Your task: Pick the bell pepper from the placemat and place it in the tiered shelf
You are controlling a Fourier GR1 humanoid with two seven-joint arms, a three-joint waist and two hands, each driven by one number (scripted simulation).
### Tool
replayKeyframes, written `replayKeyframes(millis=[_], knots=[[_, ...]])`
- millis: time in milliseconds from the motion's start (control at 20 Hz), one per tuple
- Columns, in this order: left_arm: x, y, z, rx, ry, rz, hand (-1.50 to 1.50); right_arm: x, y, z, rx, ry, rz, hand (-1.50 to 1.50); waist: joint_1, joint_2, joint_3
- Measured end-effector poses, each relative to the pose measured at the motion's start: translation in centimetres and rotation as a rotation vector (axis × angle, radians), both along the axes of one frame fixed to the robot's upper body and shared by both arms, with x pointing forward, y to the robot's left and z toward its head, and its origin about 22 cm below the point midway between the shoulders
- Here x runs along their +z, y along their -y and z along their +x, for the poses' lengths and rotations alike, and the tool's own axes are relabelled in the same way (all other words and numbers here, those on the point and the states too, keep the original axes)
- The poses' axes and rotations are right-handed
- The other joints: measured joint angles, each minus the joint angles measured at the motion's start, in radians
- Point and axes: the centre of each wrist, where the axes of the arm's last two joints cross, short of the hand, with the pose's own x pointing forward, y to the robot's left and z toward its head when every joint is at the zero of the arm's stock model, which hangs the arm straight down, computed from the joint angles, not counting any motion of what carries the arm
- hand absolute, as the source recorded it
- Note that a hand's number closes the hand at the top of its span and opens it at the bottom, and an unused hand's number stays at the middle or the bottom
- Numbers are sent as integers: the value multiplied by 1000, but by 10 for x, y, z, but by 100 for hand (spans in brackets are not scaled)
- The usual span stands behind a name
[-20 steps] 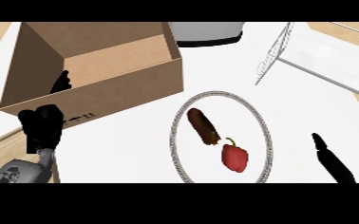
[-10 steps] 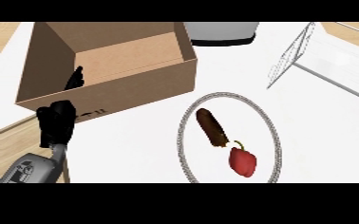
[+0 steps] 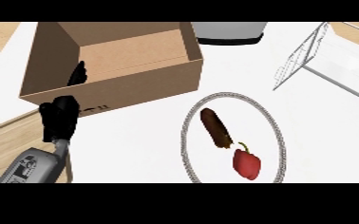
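Head view swings left: the right hand, seen at the near right a second ago, is now out of frame, so no reach yet. Pepper [image 3: 247,164] sits untouched on the round placemat [image 3: 188,147], near right, beside a brown vegetable [image 3: 216,128]. Left hand [image 3: 59,118] rests by the box [image 3: 151,83], fingers relaxed, holding nothing. Wire shelf [image 3: 298,59] far right is cut off.

The white surface [image 3: 140,137] carries an open cardboard box [image 3: 140,52] at the left, a round placemat [image 3: 188,147] in front, a wire tiered shelf [image 3: 301,59] at the right, and a grey pot [image 3: 228,33] behind.
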Motion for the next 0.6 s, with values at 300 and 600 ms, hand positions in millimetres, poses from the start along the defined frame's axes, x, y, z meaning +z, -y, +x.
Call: replayKeyframes(millis=[300,600], knots=[[2,3,2,-2,5,-1,0,21,-7,-14,-24,-233,-100,-150,10,6,-2],[2,10,3,-22,-6,-5,0,46,-34,-2,-63,-330,-133,-150,25,2,0]])
